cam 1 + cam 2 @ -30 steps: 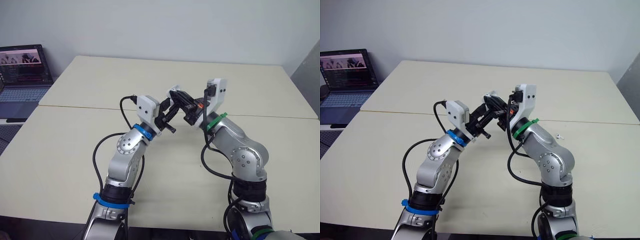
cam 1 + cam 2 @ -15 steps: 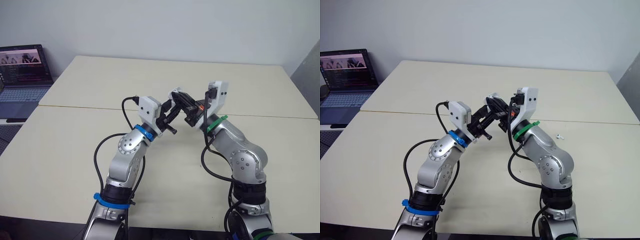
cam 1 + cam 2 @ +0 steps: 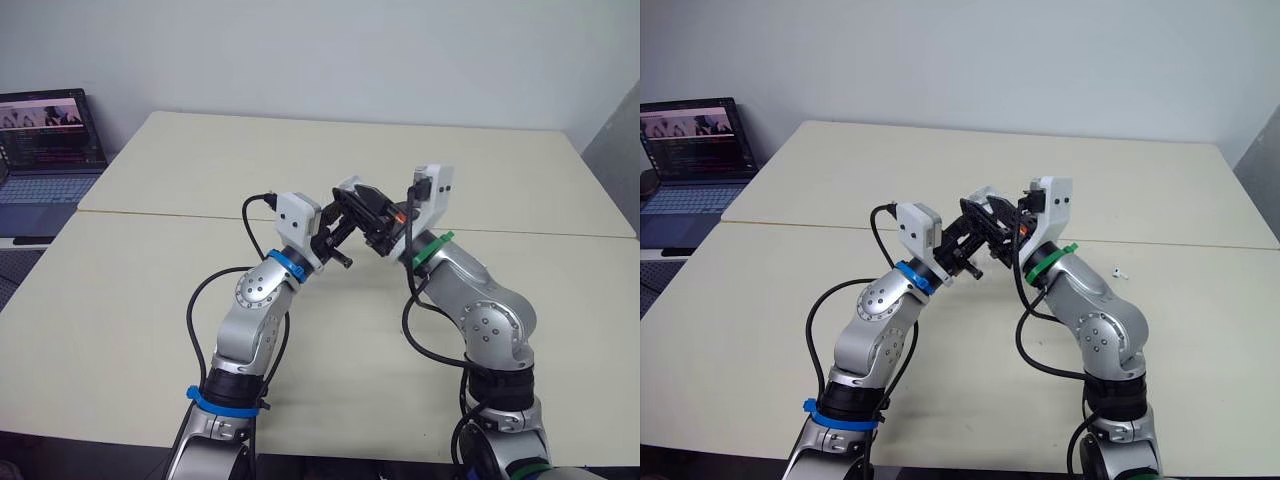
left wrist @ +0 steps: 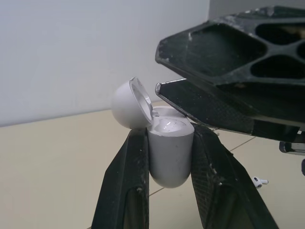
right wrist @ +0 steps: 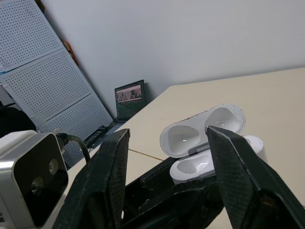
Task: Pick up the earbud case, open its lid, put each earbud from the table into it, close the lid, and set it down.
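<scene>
I am clamping my left gripper (image 4: pixel 169 138) on the earbud case (image 4: pixel 170 160), holding it up at the centre of the head view with its lid (image 4: pixel 127 102) open. My right gripper (image 5: pixel 167 133) is hanging spread apart just beside it. Nudging that lid could twist the smooth case loose or snap it shut, while an earbud (image 3: pixel 1120 270) is lying on the table (image 3: pixel 790 300) at mid-right.

Case (image 4: pixel 169 152) in left gripper (image 3: pixel 345 213) over table (image 3: pixel 150 300) ctr; earbud (image 3: pixel 1119 271) right, laptop (image 3: pixel 45 150) far left.

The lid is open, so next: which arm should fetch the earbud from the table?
Right. The right tool is open and free, and the earbud lies on its side; the left tool holds the case.
</scene>
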`<action>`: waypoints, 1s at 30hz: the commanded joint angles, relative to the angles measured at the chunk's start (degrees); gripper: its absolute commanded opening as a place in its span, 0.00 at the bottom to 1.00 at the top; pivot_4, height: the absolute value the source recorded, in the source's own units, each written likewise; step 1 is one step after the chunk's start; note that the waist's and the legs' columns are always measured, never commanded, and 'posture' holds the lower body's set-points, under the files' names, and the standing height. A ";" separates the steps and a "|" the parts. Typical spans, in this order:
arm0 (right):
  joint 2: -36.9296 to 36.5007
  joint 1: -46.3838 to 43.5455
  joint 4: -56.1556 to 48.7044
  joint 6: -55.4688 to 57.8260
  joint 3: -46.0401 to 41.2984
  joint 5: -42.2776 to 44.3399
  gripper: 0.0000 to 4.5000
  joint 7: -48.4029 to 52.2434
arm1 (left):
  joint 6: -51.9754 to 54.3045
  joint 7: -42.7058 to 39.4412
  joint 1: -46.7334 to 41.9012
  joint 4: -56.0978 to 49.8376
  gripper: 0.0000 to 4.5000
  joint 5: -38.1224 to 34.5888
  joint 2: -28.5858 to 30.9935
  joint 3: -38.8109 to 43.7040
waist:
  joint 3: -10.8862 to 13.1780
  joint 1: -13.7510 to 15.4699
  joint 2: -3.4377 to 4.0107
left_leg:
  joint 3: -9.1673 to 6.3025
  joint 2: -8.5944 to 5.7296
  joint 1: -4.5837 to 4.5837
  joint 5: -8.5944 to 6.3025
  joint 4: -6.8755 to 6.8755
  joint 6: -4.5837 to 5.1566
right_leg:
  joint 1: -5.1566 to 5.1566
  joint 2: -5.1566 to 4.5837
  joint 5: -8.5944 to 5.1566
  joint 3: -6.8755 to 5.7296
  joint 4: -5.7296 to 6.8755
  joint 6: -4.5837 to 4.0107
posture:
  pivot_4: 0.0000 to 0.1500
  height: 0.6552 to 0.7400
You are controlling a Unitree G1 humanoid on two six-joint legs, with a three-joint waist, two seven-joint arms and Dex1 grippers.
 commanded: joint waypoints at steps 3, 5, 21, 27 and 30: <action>-2.60 -0.12 0.23 -1.27 -3.10 0.81 0.60 0.89 | -1.72 -0.75 -1.55 -2.90 0.17 -1.21 -0.30 0.54 | 0.00 0.03 0.00 | 0.00 -0.01 -0.01 0.00 0.00 0.00 | 0.00 0.00 0.00 0.00 -0.01 0.00 | 1.00 1.00; -2.68 -0.85 0.26 -1.53 -4.59 1.98 0.60 0.89 | -1.56 -0.73 -1.00 -2.80 0.17 -1.26 -0.25 0.61 | 0.00 0.02 0.00 | 0.02 -0.01 -0.01 0.00 0.01 0.00 | 0.00 -0.01 0.00 0.01 -0.01 0.00 | 1.00 1.00; -27.97 7.08 -0.35 -0.26 0.43 -0.21 0.60 22.39 | 1.87 -2.94 -1.27 -2.67 0.17 -5.03 11.71 12.29 | 0.01 -0.04 -0.01 | 0.02 0.00 -0.03 0.00 -0.04 0.01 | -0.01 0.00 -0.01 0.01 -0.11 0.00 | 1.00 1.00; -31.93 11.93 -1.84 -7.90 13.33 -5.19 0.60 36.07 | 4.53 -7.97 3.57 -4.92 0.17 -7.34 20.13 15.11 | 0.02 -0.21 -0.01 | 0.01 0.04 0.00 -0.01 -0.07 0.02 | -0.04 0.03 -0.16 0.00 -0.09 0.22 | 1.00 1.00; -30.66 12.16 2.06 -15.65 21.34 -12.13 0.60 40.46 | 5.48 -8.00 5.12 -6.64 0.17 -7.93 21.58 15.59 | 0.03 -0.03 -0.03 | 0.02 0.04 -0.01 0.00 -0.01 0.01 | -0.04 0.01 -0.17 0.01 -0.09 0.26 | 1.00 1.00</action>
